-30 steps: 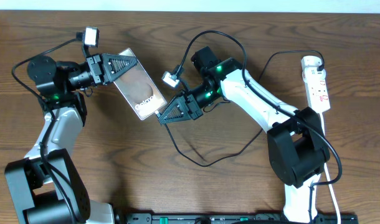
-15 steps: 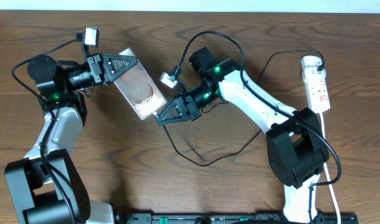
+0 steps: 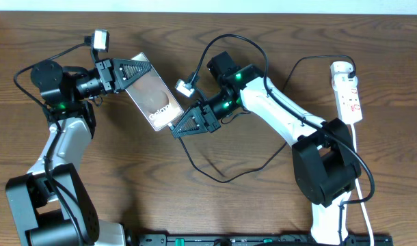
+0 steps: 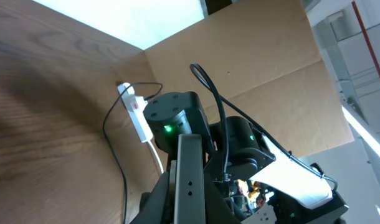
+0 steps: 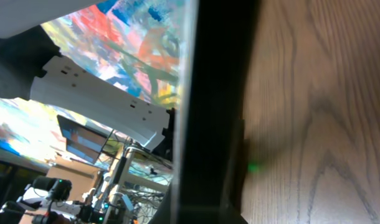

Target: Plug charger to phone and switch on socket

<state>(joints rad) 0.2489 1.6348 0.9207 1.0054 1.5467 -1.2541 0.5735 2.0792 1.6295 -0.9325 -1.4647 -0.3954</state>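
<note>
The phone (image 3: 156, 100) is held tilted above the table, brownish back up, by my left gripper (image 3: 139, 70), which is shut on its upper end. In the left wrist view the phone's edge (image 4: 190, 180) runs up between the fingers. My right gripper (image 3: 176, 129) is shut, with its tips against the phone's lower end. The charger cable (image 3: 225, 179) comes out from under it and loops across the table toward the socket (image 3: 349, 92) at the far right. The connector tip shows at the phone's lower end. In the right wrist view a dark edge (image 5: 218, 93) fills the middle.
The socket's white cord (image 3: 362, 198) runs down the right side past the right arm's base (image 3: 325, 171). The socket (image 4: 137, 112) and the black cable (image 4: 118, 168) also show in the left wrist view. A black rail (image 3: 249, 239) lies along the front edge.
My right gripper has shifted slightly left toward the phone's lower end. The left gripper and the phone have not moved.
</note>
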